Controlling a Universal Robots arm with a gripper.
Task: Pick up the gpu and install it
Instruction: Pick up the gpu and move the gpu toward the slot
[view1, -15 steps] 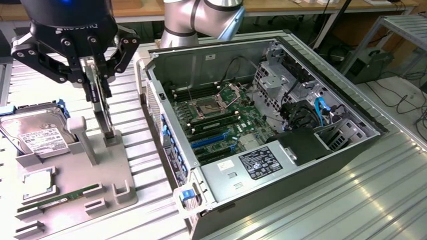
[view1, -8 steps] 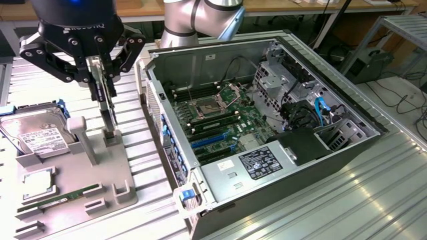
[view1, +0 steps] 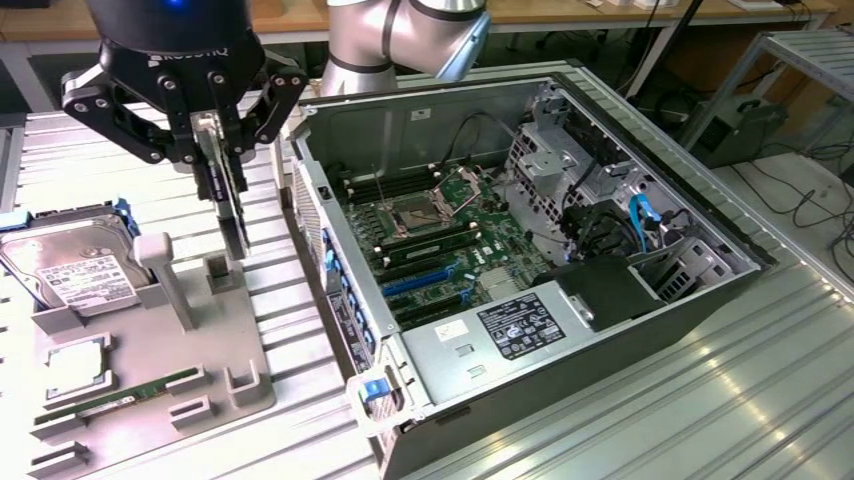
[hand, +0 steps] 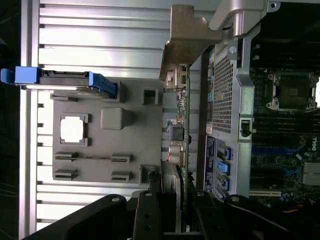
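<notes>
A ribbed metal table (view1: 747, 400) fills the scene, with wooden benches and loose cables behind it. The arm (view1: 387, 40) comes in from the far side, and the gripper (view1: 220, 150) hangs over the table between a grey tray (view1: 147, 400) and an open case (view1: 667, 310).

The gripper's fingers (view1: 203, 140) are partly closed and clamped on the gpu (view1: 235, 215), gripping its upper edge from both flat sides. The gpu hangs straight down from the gripper, upright and edge-on in the exterior view. Its lower end hangs free, well above the height of the small stand (view1: 220, 275) on the tray. In the wrist view the gpu (hand: 181, 125) runs away from the gripper (hand: 175, 215) as a thin strip, with its silver bracket (hand: 186, 45) at the far end, just beside the case's perforated rear wall (hand: 222, 100).

Below the gripper and toward the exterior view's left, the tray carries a drive (view1: 74, 270) with a white label. Further from the gripper, near the tray's front edge, lies a green memory stick (view1: 120, 395).

On the gripper's other side the case lies open, showing the motherboard (view1: 461, 250). Its socket (view1: 411, 215) sits near the middle and blue slots (view1: 414, 285) lie nearer the front. A labelled power supply (view1: 514, 330) sits at the case's near corner.
</notes>
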